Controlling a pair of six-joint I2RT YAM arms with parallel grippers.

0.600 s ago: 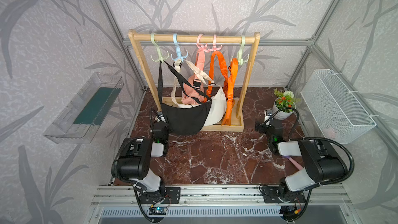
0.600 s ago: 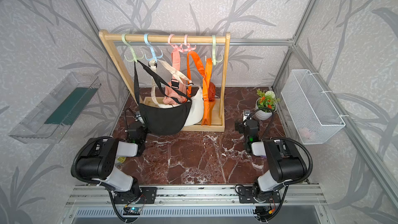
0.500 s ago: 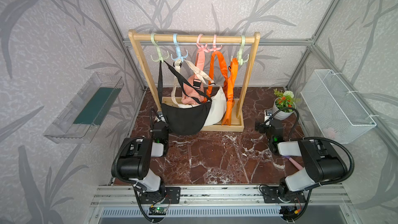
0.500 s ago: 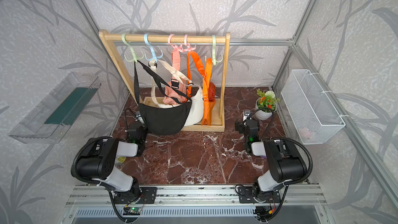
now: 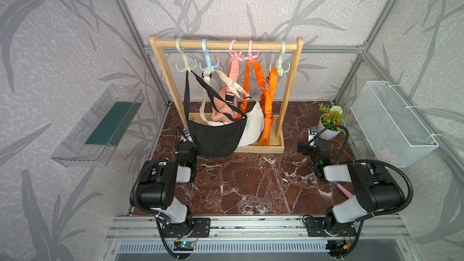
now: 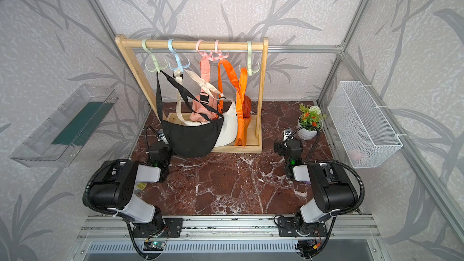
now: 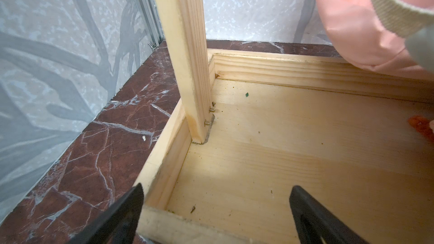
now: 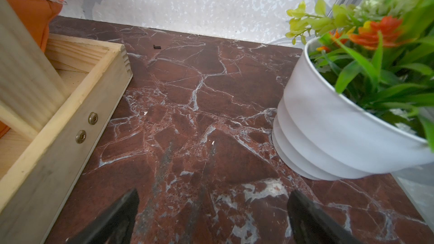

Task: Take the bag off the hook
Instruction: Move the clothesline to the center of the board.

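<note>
Black sling bag (image 5: 216,138) hangs by its strap from the pale green hook (image 5: 185,65) on the wooden rack (image 5: 226,45), its body close beside the left fingers (image 7: 122,212). Those fingers stand wide apart and empty, low at a corner of the rack's base, with its post straight ahead of them. The right fingers (image 8: 112,217) are also spread, holding nothing, over the marble worktop (image 5: 251,184), between the rack's base and a white flower pot (image 8: 328,137).

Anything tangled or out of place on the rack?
Yes. The black strap of the black bag crosses diagonally over the cream strap and pink bag, so lifting it may drag them. Nothing looks broken.
</note>
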